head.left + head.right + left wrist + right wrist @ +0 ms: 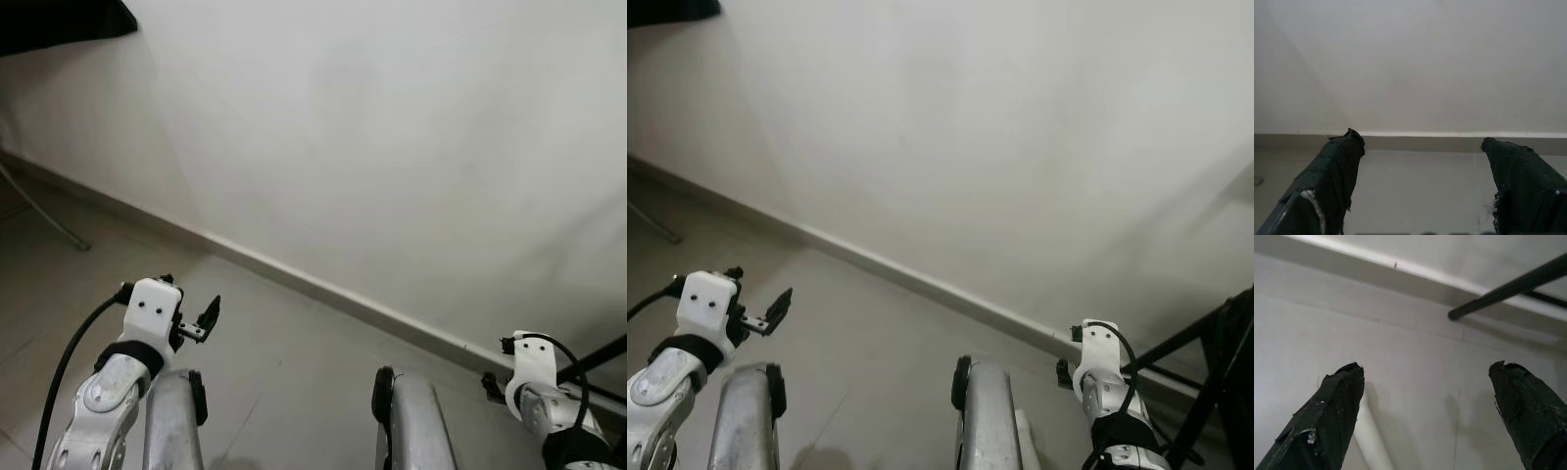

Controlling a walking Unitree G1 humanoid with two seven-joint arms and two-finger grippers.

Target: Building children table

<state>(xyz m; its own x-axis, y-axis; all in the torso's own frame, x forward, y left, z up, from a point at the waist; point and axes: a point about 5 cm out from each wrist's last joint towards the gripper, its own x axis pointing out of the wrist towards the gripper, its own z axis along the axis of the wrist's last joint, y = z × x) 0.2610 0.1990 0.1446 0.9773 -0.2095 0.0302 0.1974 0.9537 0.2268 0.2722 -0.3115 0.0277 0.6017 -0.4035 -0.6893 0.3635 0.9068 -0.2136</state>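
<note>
Facing a bare wall [392, 147] and its skirting [323, 289], both arms are held low over the tiled floor [284, 372]. The left gripper [1420, 186] and right gripper [1425, 416] are spread wide, nothing held. A white leg can be made out on the floor; a black rod [1508, 286] slants up near the right gripper.

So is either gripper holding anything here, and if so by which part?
Nothing is held. The left gripper and the right gripper both have their fingers spread apart, with just floor, wall and a white leg on the floor between them.
</note>
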